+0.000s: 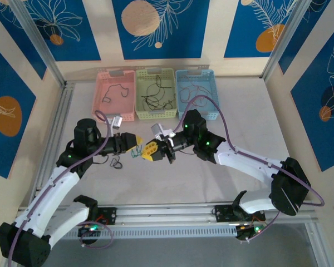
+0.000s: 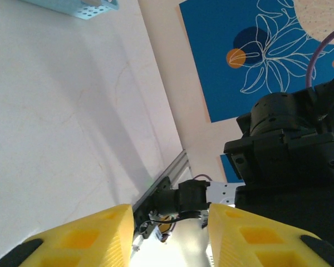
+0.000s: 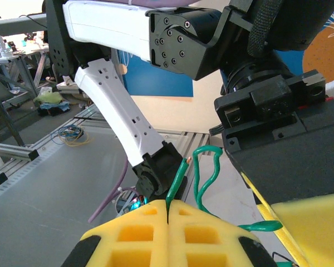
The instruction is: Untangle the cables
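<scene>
Where the two grippers meet over the middle of the table (image 1: pixel 250 105), one green cable (image 3: pixel 181 178) is the item in hand: a thin strand rising from the right gripper (image 3: pixel 168 219), curling into a narrow loop above it, with a further green length running off toward the left gripper (image 2: pixel 170 239) just beside it. Right gripper: yellow fingers pressed fully together, the green cable pinched in the seam between them. Left gripper: yellow fingers standing partly apart, a clear gap between them; whether any strand lies in that gap cannot be told. One black cable (image 1: pixel 117 164), small and curled, loose on the table just near of the left gripper, touching neither gripper. Further cables at the far edge of the table, sorted into three baskets side by side: pink basket (image 1: pixel 108 74) with a thin dark strand, green basket (image 1: pixel 155 71) with a looser black bundle, blue basket (image 1: pixel 195 72) with faint strands too fine to make out.
</scene>
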`<state>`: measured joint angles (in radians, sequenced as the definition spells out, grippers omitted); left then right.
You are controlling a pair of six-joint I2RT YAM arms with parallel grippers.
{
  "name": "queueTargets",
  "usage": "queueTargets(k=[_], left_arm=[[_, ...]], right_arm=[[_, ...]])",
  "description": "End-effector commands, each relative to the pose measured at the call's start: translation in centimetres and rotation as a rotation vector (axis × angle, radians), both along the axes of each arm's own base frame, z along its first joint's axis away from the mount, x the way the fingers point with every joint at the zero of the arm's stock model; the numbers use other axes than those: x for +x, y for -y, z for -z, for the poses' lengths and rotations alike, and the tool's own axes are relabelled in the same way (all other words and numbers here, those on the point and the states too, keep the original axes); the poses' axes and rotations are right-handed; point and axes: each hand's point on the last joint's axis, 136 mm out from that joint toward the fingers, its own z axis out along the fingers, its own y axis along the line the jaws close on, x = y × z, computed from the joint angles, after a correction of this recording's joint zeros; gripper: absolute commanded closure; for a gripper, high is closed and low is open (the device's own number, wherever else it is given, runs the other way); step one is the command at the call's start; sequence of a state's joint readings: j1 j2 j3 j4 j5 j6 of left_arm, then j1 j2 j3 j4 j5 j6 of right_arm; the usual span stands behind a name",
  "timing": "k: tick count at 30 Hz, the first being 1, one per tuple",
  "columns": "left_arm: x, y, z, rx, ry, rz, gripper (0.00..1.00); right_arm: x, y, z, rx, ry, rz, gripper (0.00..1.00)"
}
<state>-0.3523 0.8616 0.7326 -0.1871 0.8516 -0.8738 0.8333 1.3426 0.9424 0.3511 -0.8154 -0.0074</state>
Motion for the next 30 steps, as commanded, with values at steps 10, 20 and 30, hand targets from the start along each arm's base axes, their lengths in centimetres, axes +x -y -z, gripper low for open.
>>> queueTargets(k=[10,20,30], left_arm=[[-0.2,-0.3,-2.0,0.0,0.088,-0.029,0.34],[0.0,-0.6,-1.6,0.018,0.093,-0.05,0.29],[1.5,-0.5,-1.6,0.007,0.094,-0.088,0.22]], right_arm=[[1.3,0.7,-0.8,0.006,0.004,0.054,1.0],[1.7,0.4,-0.3,-0.013,-0.02,0.049,1.0],[1.0,0.6,0.5,-0.045,-0.052,0.013,1.0]])
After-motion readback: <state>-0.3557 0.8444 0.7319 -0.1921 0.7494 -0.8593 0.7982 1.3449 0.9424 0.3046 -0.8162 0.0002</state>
